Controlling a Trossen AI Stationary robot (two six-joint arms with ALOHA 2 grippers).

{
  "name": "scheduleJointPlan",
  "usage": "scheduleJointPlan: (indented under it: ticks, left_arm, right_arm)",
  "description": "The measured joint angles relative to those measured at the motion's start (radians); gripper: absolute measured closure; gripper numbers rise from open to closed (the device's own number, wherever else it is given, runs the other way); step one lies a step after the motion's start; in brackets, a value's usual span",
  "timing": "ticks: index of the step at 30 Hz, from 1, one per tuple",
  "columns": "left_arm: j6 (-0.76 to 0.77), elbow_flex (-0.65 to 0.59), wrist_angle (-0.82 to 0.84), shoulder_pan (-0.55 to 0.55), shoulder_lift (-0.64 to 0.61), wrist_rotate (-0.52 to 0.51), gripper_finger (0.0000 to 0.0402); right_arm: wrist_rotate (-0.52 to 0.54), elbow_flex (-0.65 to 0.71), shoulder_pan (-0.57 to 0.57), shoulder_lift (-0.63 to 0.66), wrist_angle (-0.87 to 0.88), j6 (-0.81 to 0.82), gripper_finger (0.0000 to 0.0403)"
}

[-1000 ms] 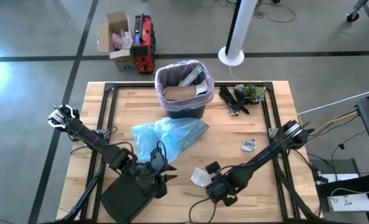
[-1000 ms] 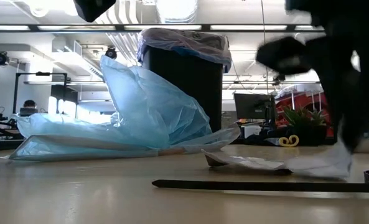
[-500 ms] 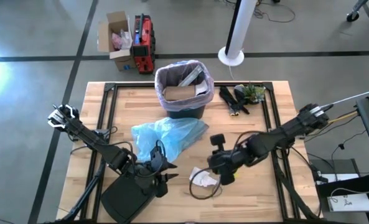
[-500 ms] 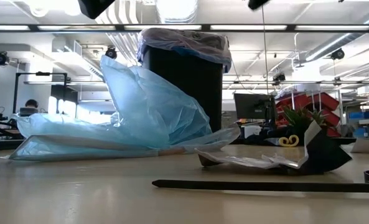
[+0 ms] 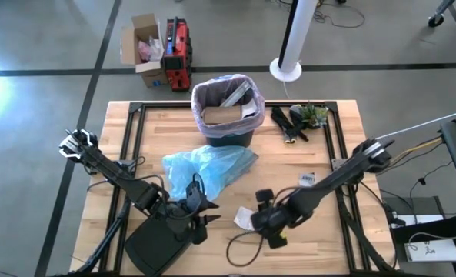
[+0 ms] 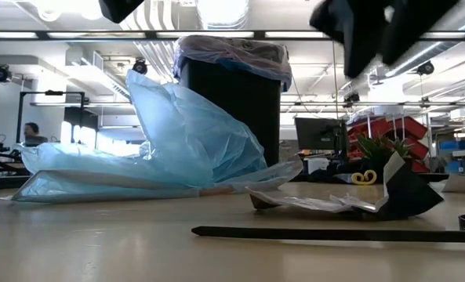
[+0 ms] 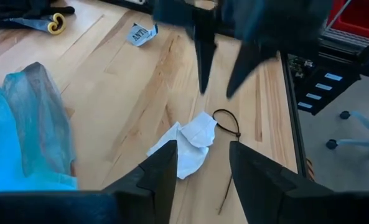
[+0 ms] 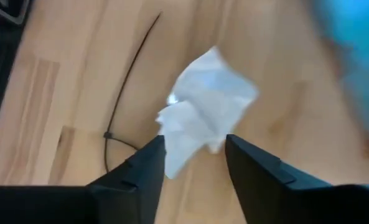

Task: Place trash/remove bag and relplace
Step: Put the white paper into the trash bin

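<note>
Tabletop (image 5: pixel 343 135): white scrap (image 8: pixel 204 106) beyond spread right gripper (image 8: pixel 193 152) fingers, untouched.

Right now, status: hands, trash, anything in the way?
Right hand open, above crumpled white paper scrap. Left hand open, raised by light blue plastic bag. Scrap on table, not gripped. Thin black cable tie lies beside it.

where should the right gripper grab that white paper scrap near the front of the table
Probably from straight above, where the right gripper hangs with jaws open. The white paper scrap lies low and crumpled on the table, so pinch its raised middle fold, clear of the black cable tie beside it.
</note>
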State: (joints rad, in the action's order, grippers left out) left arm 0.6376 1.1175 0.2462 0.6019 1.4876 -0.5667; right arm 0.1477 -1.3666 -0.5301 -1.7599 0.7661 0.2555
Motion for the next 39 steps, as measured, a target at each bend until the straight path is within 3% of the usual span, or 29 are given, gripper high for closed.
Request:
scheduleJointPlan:
  ticks: [6,11,16,21,23,27,33,39]
  left_arm:
    - [0.000,0.000,0.022,0.001,0.000,0.009,0.0279]
    - [0.000,0.000,0.034,0.001,0.000,0.017,0.0284]
    - [0.000,0.000,0.041,0.002,-0.001,0.019,0.0288]
    - [0.000,0.000,0.045,0.004,-0.006,0.020,0.0286]
    - [0.000,0.000,0.045,0.004,-0.008,0.020,0.0282]
    - [0.000,0.000,0.045,0.004,-0.010,0.019,0.0275]
    - [0.000,0.000,0.046,0.004,-0.011,0.003,0.0270]
    - [-0.015,0.000,0.031,0.002,-0.012,-0.041,0.0265]
  right_arm:
    - [-0.018,0.001,-0.025,-0.142,-0.058,0.019,0.0223]
    - [-0.017,0.001,-0.020,-0.219,-0.061,0.047,0.0242]
    - [-0.020,-0.001,-0.016,-0.270,-0.074,0.033,0.0295]
    - [-0.021,-0.002,-0.014,-0.276,-0.071,0.024,0.0386]
    - [-0.017,0.000,-0.011,-0.267,-0.065,0.012,0.0394]
    - [0.069,0.006,-0.004,-0.205,-0.020,-0.012,0.0400]
    - [0.228,0.000,0.035,-0.010,0.033,-0.085,0.0402]
    - [0.438,-0.001,0.166,0.197,-0.096,-0.157,0.0403]
